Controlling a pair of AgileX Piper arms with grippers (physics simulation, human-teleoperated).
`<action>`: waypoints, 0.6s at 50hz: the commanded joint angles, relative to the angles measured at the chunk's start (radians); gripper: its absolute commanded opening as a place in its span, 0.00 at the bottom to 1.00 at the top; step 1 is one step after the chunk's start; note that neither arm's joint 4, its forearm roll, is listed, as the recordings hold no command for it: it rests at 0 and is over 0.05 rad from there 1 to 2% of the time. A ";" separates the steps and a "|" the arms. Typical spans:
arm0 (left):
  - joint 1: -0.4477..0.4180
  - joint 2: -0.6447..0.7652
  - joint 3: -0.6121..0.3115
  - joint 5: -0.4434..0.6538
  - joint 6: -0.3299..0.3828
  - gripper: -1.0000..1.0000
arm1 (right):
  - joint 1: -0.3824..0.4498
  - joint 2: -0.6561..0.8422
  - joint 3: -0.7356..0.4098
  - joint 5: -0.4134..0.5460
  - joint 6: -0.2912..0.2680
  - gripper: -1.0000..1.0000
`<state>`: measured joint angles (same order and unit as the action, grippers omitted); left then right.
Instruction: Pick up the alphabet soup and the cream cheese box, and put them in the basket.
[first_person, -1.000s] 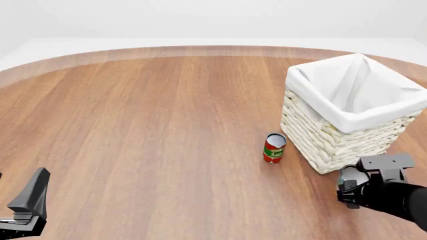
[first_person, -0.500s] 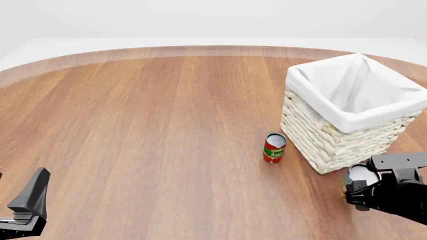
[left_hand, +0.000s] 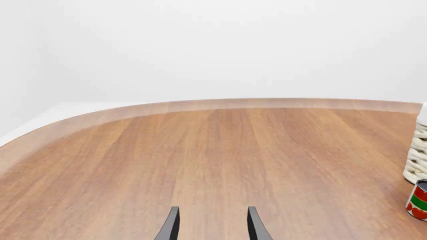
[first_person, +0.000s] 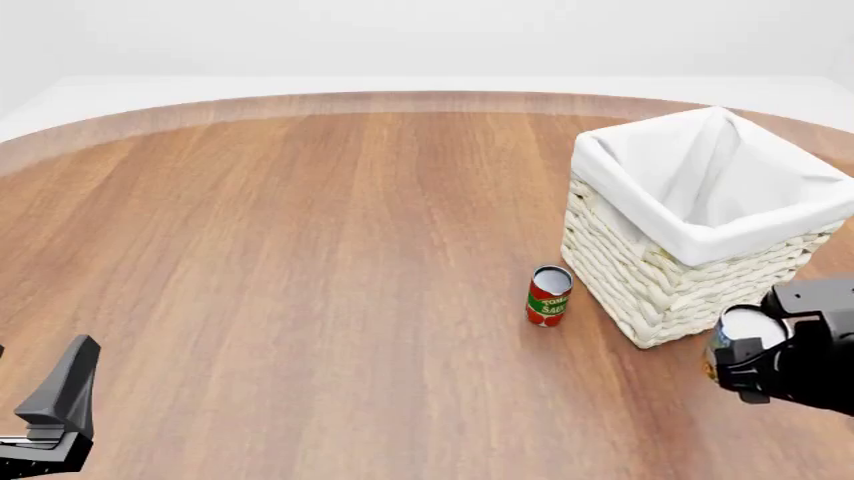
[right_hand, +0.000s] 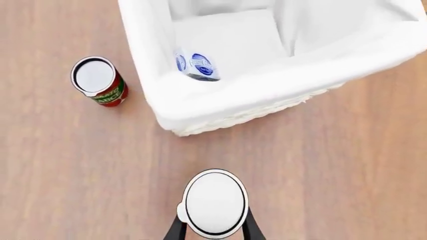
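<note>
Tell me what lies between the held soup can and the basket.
Only bare wood: in the right wrist view, nothing lies between the alphabet soup in the right gripper and the basket.

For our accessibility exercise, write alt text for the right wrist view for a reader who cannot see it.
Looking straight down, the right hand grips the white-topped alphabet soup above the wooden table, just outside the basket. The cream cheese box already lies inside it, and a tomato sauce can stands beside it.

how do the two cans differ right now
The red and green tomato sauce can stands on the wooden table beside the woven basket, ungripped. The white-topped alphabet soup can sits between the right tool's fingers and looks wider. Both are upright with white tops.
</note>
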<state>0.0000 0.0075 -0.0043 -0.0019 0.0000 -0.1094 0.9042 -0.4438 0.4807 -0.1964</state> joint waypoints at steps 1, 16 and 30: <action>0.000 0.000 0.000 0.000 0.000 1.00 | -0.012 -0.037 -0.070 0.071 -0.010 0.00; 0.000 0.000 0.000 0.000 0.000 1.00 | -0.034 -0.039 -0.192 0.144 -0.042 0.00; 0.000 0.000 0.000 0.000 0.000 1.00 | -0.036 -0.030 -0.271 0.174 -0.055 0.00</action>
<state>0.0000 0.0075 -0.0043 -0.0019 0.0000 -0.1437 0.8750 -0.6519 0.6296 -0.2593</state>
